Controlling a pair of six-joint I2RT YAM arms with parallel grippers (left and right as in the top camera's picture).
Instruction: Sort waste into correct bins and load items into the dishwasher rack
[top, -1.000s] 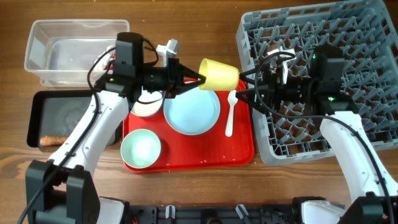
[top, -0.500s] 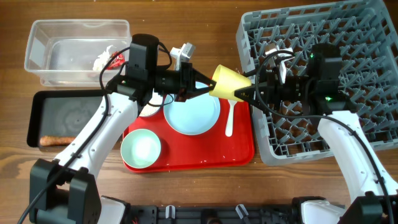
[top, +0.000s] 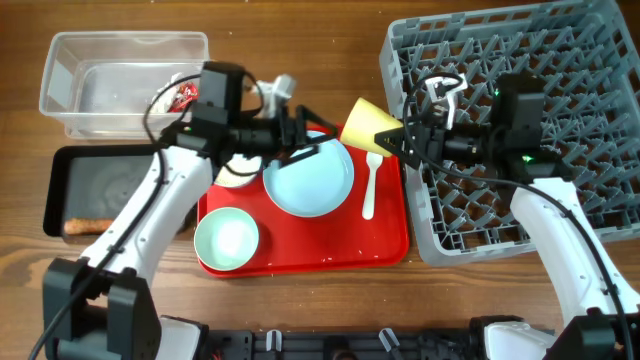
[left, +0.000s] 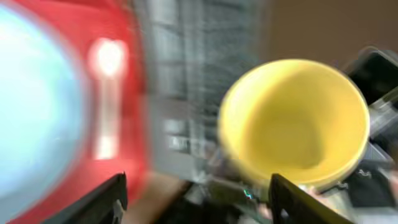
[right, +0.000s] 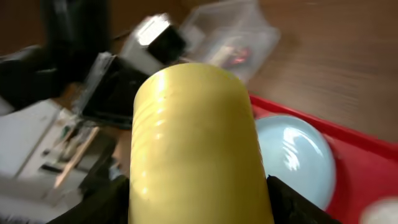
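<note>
Yellow cup (top: 368, 124) hangs tilted in the air over the 1 o'clock corner of the red tray (top: 385, 240), its mouth facing 9 o'clock. The right end effector (top: 402, 137) pinches it from the 3 o'clock side. In the right wrist view the cup's ribbed wall fills the space between both fingers (right: 107, 200). The left end effector (top: 317, 142) sits just beside the cup at its 9 o'clock. Its jaws are spread and hold nothing, and its blurred wrist view looks straight into the cup's hollow.

On the red tray the pale blue plate (top: 308, 180) lies at centre, with the white spoon (top: 369, 185) at its 3 o'clock and the mint-green bowl (top: 227, 239) at its 8 o'clock. The grey rack (top: 575, 90) fills the table's (top: 300, 40) 3 o'clock side. The clear tub (top: 110, 85) at 10 o'clock holds the red-and-white wrapper (top: 178, 96). The black tray (top: 95, 185) at 9 o'clock holds the brown stick (top: 85, 225).
</note>
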